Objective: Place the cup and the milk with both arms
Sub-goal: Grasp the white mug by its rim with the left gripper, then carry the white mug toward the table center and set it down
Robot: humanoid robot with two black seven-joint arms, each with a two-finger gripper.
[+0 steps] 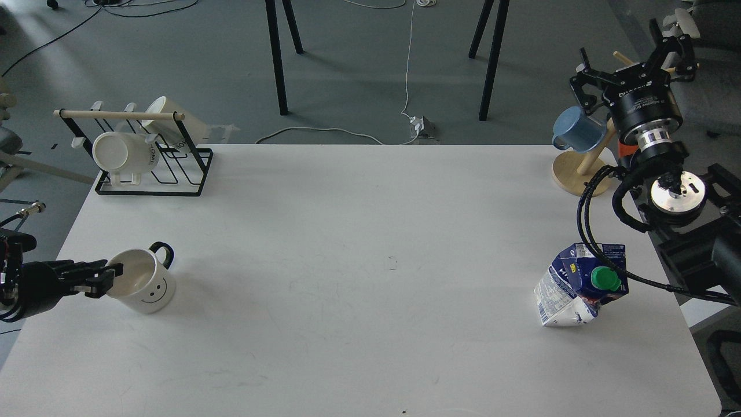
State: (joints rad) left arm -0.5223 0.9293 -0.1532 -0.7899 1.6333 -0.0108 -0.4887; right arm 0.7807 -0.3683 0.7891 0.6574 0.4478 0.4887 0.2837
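A white cup (145, 281) with a smiley face and black handle stands near the table's left edge, upright. My left gripper (107, 278) comes in from the left and its fingers are closed on the cup's left rim. A blue and white milk carton (579, 286) with a green cap, crumpled, stands near the table's right edge. My right gripper (634, 66) is raised at the far right, well beyond the carton, with its fingers spread wide and empty.
A black wire rack (153, 168) with two white mugs stands at the back left corner. A wooden mug stand (579, 174) with a blue mug (578, 130) stands at the back right corner, just left of my right gripper. The right arm's cable hangs over the carton.
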